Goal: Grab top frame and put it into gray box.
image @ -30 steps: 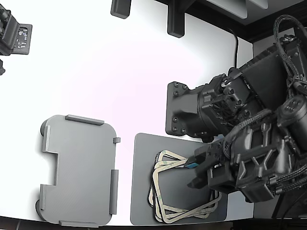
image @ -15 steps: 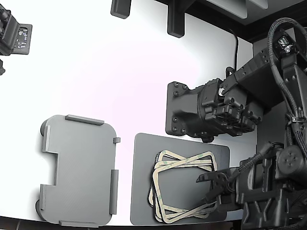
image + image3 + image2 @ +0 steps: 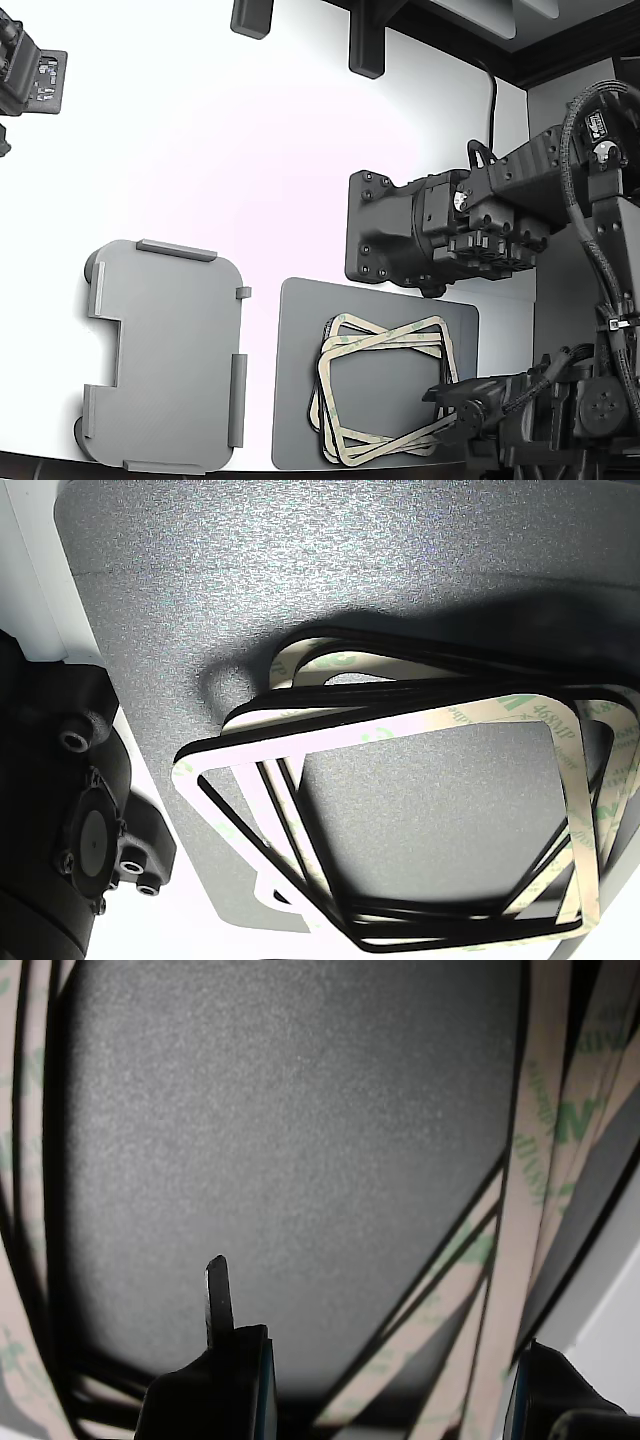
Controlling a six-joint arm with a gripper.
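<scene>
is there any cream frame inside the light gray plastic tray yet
No, the light gray plastic tray sits empty while the cream frames remain stacked on the dark mat.

Robot lab bench, plain white tabletop (image 3: 220,150), black bolted equipment mounts (image 3: 380,240), cabled arm hardware (image 3: 590,200)

Stacked frames (image 3: 385,390) lie on a mat (image 3: 300,400), apparently right of the gray box (image 3: 165,355).

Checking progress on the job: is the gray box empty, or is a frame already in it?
Empty. The exterior view shows the gray box bare inside, and the frames stacked on the dark mat beside it.
</scene>
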